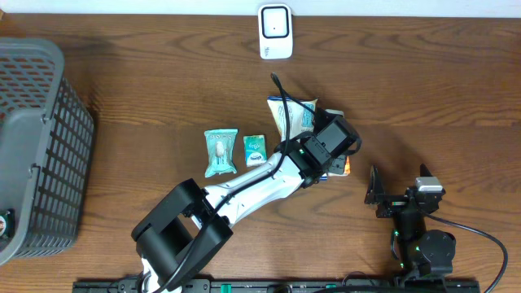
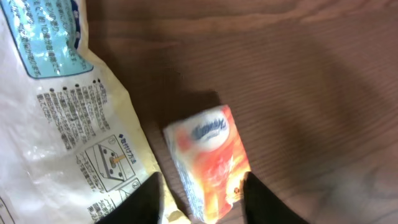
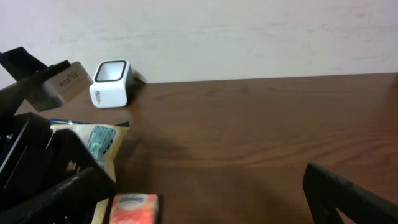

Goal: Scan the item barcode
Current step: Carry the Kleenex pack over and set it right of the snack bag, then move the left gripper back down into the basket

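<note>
My left claw [image 2: 205,200] is down low over the table [image 2: 323,74], and its two dark fingers [image 2: 152,199] stand partway apart. The orange tissue pack [image 2: 208,162] lies flat on the wood between them. The right-hand finger is right at the pack's edge, and I can't tell if it touches. On the other side there's a sliver of space, so I have no squeeze on it. The pack's white logo patch faces up at me.

Just beside the pack, to the left in my wrist view, is the big cream and blue bag [image 2: 56,112], printed side up. Its edge runs under my left finger.

From overhead my left arm reaches across the middle of the table and covers most of the pack. Only an orange corner [image 1: 347,167] peeks out past the wrist. The white scanner [image 1: 275,31] stands at the far edge, well apart from the pack, with the bag [image 1: 290,114] between them.

My right claw [image 1: 399,191] hangs near the front edge with its jaws spread wide and nothing in them. Two teal packets [image 1: 221,152] lie side by side left of my arm, and the grey basket [image 1: 49,106] sits at the far left.
</note>
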{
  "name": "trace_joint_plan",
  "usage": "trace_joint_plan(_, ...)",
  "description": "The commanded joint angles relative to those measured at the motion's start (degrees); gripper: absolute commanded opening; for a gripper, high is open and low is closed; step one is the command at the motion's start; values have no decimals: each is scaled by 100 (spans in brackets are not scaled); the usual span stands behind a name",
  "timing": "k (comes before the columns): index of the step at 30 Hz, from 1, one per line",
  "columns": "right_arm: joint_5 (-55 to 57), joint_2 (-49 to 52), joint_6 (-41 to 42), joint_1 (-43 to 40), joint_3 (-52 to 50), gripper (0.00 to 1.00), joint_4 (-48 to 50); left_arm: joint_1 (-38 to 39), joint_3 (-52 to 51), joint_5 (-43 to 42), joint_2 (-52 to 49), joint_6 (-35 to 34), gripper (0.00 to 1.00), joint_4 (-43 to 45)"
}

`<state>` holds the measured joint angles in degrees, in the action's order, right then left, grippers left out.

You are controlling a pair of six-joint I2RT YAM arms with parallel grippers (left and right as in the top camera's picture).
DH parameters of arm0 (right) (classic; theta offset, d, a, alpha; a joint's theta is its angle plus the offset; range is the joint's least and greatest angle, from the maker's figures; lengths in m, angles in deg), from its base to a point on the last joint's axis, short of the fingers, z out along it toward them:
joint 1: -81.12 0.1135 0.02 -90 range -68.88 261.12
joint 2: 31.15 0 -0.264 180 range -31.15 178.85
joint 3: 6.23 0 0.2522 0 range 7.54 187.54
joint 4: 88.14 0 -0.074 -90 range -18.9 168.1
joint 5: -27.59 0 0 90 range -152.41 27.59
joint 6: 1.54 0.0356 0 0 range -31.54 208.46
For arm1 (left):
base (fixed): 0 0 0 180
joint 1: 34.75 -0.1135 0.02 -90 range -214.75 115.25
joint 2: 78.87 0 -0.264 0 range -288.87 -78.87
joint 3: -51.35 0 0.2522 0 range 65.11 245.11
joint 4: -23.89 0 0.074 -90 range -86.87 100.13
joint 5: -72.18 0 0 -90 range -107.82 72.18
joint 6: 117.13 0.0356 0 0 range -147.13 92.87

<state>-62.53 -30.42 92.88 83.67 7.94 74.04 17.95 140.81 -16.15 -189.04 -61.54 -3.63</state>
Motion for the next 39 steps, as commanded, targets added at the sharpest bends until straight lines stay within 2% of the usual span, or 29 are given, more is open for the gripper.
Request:
trace_joint_plan(1,-7,-9,-66,55,-9,99,-24,-107,74,188,-7,892,49,-74)
trace_joint_plan(5,-7,-9,-66,55,-9,99,-24,-647,459,549,601,1351,51,-999)
trace_joint_plan(10,-7,-9,-66,55,-9,99,-24,-2041,903,546,2041,1558,54,-1773)
trace_joint_plan(11,-7,-9,-66,55,-9,99,-24,-2651,909,544,2590,1556,57,-1799)
trace_joint_plan(15,-7,-9,-66,55,-9,99,-24,-4310,909,546,3692,1556,57,-1792)
trace_joint_plan(19,-4,-9,-66,55,-9,99,-24,-5993,907,551,4225,1722,57,-1838)
trace_joint_plan(22,-7,-9,-66,55,-9,99,-24,-7399,887,553,4192,1790,57,-1965)
trace_joint_plan(24,-4,-9,-66,55,-9,99,-24,-8030,879,546,4026,1781,57,-2048)
trace_joint_plan(25,-4,-9,-66,55,-9,99,-24,-8609,874,546,3718,1766,57,-2105)
trace_joint_plan(26,-4,-9,-66,55,-9,99,-24,-8839,874,546,3521,1764,57,-2144)
trace_joint_plan(32,-7,-9,-66,55,-9,99,-24,-9580,874,678,2398,1613,57,-2490)
trace_joint_plan(36,-4,-9,-66,55,-9,99,-24,-9818,874,1808,1639,1615,58,-2719)
trace_joint_plan(39,-4,-9,-66,55,-9,99,-24,-9997,874,2177,1174,1613,58,-2881)
